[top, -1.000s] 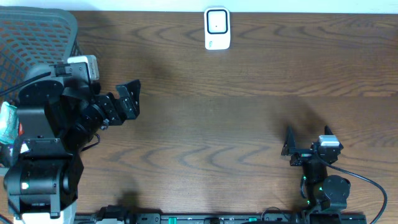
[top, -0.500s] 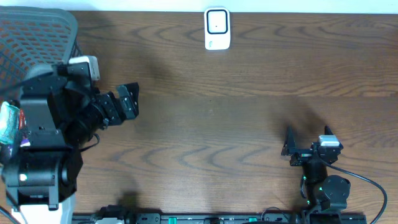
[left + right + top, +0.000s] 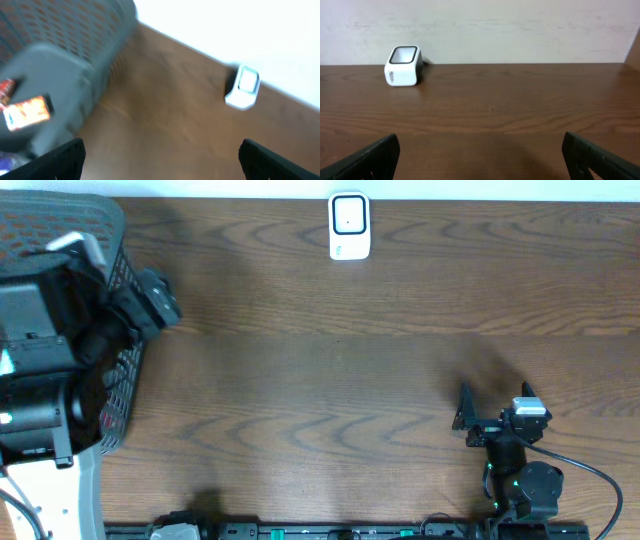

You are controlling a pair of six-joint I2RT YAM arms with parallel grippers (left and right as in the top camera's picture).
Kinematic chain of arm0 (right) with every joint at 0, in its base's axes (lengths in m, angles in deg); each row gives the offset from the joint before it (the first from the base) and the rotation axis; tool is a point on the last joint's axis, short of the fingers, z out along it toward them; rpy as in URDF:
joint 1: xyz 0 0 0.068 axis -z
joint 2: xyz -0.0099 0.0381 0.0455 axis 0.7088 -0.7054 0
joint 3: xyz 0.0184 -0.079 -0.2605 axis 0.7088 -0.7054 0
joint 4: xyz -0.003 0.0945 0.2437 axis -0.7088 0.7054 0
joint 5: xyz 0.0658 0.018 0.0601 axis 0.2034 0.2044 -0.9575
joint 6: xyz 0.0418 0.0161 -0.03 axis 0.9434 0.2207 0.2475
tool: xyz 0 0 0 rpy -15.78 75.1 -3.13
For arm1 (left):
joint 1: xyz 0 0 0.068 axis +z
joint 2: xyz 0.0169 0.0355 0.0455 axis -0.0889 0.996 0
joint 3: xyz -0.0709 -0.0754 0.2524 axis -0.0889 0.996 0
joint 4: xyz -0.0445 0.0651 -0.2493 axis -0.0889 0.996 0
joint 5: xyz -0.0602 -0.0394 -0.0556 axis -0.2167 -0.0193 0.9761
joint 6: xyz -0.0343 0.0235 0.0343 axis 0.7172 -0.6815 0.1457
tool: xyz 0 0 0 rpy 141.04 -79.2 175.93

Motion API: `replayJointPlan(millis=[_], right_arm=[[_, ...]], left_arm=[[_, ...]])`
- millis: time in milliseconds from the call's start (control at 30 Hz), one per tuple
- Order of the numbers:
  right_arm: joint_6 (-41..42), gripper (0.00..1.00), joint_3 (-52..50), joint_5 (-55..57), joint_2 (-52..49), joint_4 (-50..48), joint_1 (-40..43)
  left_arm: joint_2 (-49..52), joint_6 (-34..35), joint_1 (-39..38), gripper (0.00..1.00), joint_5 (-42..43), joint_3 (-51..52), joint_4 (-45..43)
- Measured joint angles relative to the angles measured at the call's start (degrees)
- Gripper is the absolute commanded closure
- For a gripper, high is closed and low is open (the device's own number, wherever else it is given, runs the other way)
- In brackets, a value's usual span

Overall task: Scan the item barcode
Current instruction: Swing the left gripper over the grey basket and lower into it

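Observation:
The white barcode scanner (image 3: 349,226) stands at the table's far edge, and both wrist views show it too (image 3: 243,87) (image 3: 403,66). A grey mesh basket (image 3: 60,220) fills the far left corner. In the blurred left wrist view an orange and white packet (image 3: 27,112) and a red item (image 3: 6,87) lie in the basket (image 3: 75,30). My left gripper (image 3: 158,302) hangs by the basket's right rim, open and empty (image 3: 162,165). My right gripper (image 3: 495,402) rests at the near right, open and empty (image 3: 482,160), facing the scanner.
A pale wall (image 3: 520,25) rises behind the table's far edge. The left arm's black body (image 3: 40,370) covers much of the basket in the overhead view. Brown wooden tabletop (image 3: 340,380) stretches between the two arms.
The left arm has swung left and back, carrying its open gripper from mid-left of the table to the basket's rim. The right arm has stayed still.

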Motion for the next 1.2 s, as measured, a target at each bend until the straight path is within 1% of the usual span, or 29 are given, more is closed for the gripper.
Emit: replayJointPlan(millis=[300, 500, 667, 833, 1000, 1200], right_arm=[[0.0, 0.01, 0.0, 0.0, 0.0, 0.0, 0.0], [0.0, 0.01, 0.0, 0.0, 0.0, 0.0, 0.0], [0.0, 0.01, 0.0, 0.0, 0.0, 0.0, 0.0], [0.0, 0.01, 0.0, 0.0, 0.0, 0.0, 0.0], [0.0, 0.01, 0.0, 0.0, 0.0, 0.0, 0.0], [0.0, 0.01, 0.0, 0.0, 0.0, 0.0, 0.0]], left_arm=[[0.33, 1.92, 9.38, 0.02, 0.92, -1.4, -5.64], [2.69, 4.17, 11.5, 0.02, 0.94, -1.51, -6.54], [3.39, 4.61, 11.61, 0.02, 0.92, -1.51, -9.6], [3.5, 4.87, 13.9, 0.02, -2.62, -1.51, -10.34], [5.92, 9.42, 18.03, 0.02, -6.38, -1.51, -10.43], [8.48, 10.91, 22.27, 0.02, -7.72, -1.51, -10.32]])
